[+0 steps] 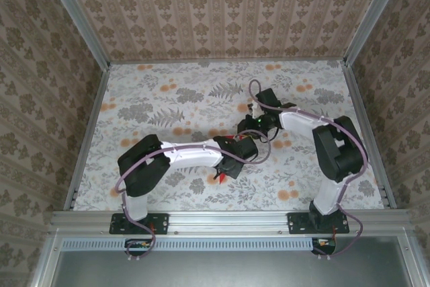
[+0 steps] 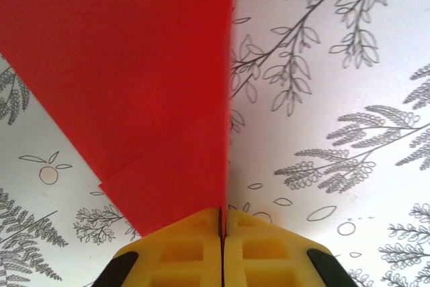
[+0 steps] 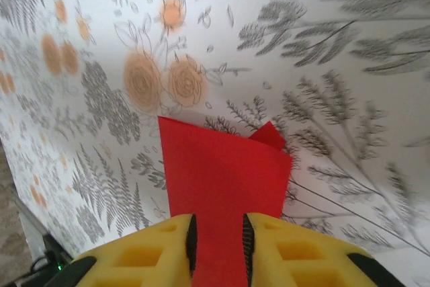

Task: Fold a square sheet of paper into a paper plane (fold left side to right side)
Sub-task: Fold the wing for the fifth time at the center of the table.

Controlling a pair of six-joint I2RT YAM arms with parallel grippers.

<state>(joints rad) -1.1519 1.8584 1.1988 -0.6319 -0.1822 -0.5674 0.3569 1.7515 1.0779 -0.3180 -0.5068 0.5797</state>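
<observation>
Floral-cloth bench (image 1: 168, 92), mid-frame, is carrying folded red paper (image 2: 121, 65), likely light, limp, tear-prone, best taken at an edge; left gripper (image 2: 222, 212) is pinching one edge, right gripper (image 3: 218, 223) straddling it, narrowly parted.

Desk (image 1: 168, 99) covered by a white cloth printed with grey ferns (image 2: 363, 152), leaves and scattered orange flowers (image 3: 164, 82). Cloth lies flat. Walls (image 1: 228, 11) on three sides, papered in beige damask stripes. Aluminium posts (image 1: 74, 15) rise from the back corners. An aluminium rail (image 1: 228, 220) runs along the near edge. Print is blurred in the right wrist view.
</observation>
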